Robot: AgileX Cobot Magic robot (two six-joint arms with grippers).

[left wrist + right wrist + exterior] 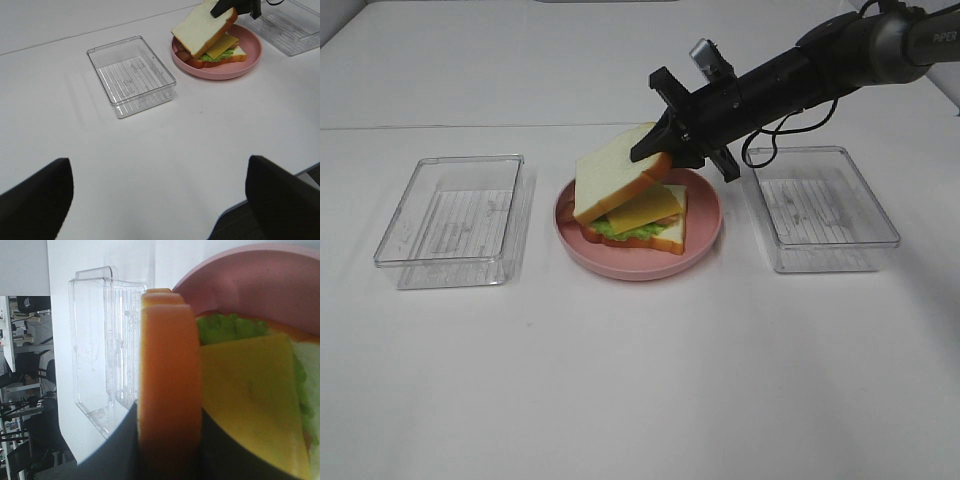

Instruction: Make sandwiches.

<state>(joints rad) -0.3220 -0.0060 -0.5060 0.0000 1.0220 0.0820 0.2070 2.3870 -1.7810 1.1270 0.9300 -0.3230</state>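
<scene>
right pincer (pixel 658 150) clamped on top bread slice (pixel 612 174) | slice tilted over sandwich (pixel 645 225) | left pincer (pixel 155 200) apart

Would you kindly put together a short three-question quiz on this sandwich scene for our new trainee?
1. True or false: the right gripper holds the top bread slice tilted above the stack.
2. What lies directly under that slice: A lettuce, B cheese slice, C bacon?
3. How many clear trays flank the pink plate?

Key: 1 true. 2 B. 3 two, the left tray and the right tray.
</scene>
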